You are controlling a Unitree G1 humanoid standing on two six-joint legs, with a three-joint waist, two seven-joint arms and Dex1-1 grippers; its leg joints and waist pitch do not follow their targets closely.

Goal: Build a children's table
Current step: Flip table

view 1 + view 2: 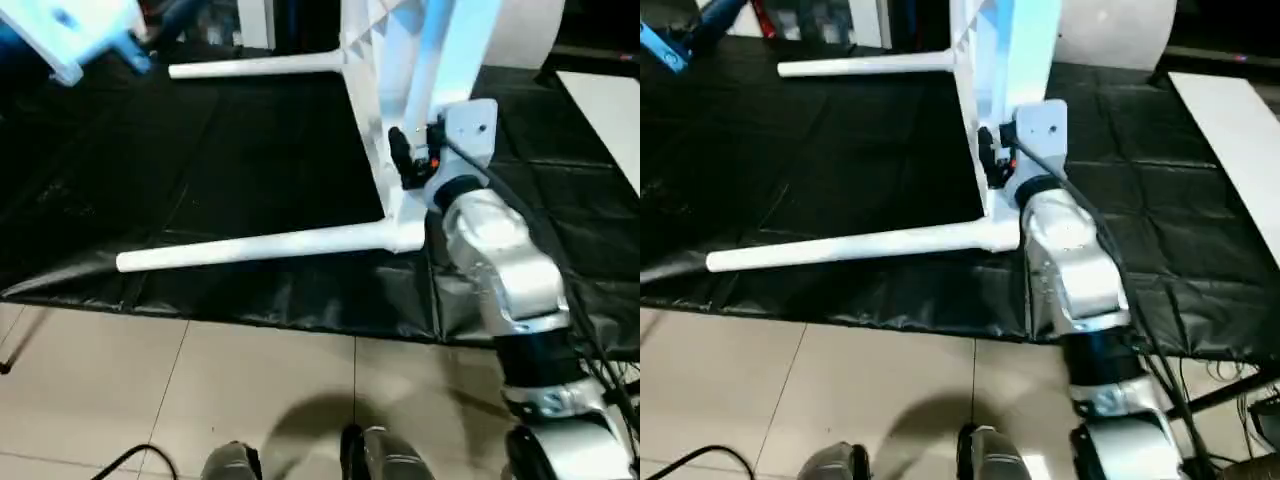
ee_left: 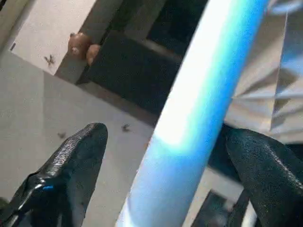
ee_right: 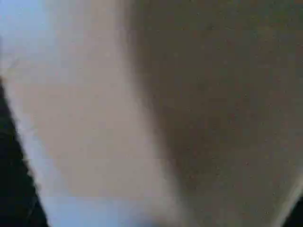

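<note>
The table (image 1: pixel 400 90) stands on its side on the black work table (image 1: pixel 200 160), its top (image 1: pixel 1005 60) upright at centre top of the head views, ribbed underside toward picture left, and two legs jut level toward picture left: the upper leg (image 1: pixel 255 67) across the upper left, the lower leg (image 1: pixel 250 247) across the middle, its free end reaching the cover's front edge above the tiled floor (image 1: pixel 100 380). The right gripper (image 1: pixel 408 160) is pressed against the top's edge just above the lower corner socket (image 1: pixel 405 235); from the head views I cannot tell whether its black fingers are apart or clamped on the edge, and its wrist view gives a blurred white surface very close. In the left wrist view the left gripper (image 2: pixel 163 161) has its fingers (image 2: pixel 71 165) spread wide, with a white leg (image 2: pixel 199 104) running between them and clear gaps either side, so it grips nothing. The step in hand looks like steadying the tipped table while a leg is seated. To do it well, I judge the right arm should keep the top from toppling or sliding on the slick cover, while the left centres the leg between its fingers before closing, grips squarely on the tube, not near the taper's thin end, and pushes straight along the leg's axis into its socket, since a skewed push could lever the top over
</note>
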